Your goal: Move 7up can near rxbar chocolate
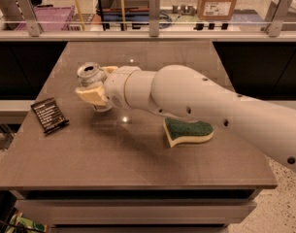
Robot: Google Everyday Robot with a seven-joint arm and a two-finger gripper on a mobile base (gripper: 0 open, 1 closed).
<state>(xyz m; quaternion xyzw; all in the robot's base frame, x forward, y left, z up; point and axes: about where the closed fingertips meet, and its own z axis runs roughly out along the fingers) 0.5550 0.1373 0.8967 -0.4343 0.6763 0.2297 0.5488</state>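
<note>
The silvery 7up can (90,76) is held just above the left part of the grey table (138,174). My gripper (95,89) is shut on the 7up can, with cream-coloured fingers (90,95) on either side of it. The rxbar chocolate (49,114), a flat black wrapper with white text, lies near the table's left edge, a short way left of and in front of the can. My white arm (201,106) reaches in from the right across the table.
A green-and-yellow wavy sponge (188,131) lies right of centre, just in front of my arm. A glass rail with metal posts (154,8) runs along the table's far edge. Boxes and crates stand behind it.
</note>
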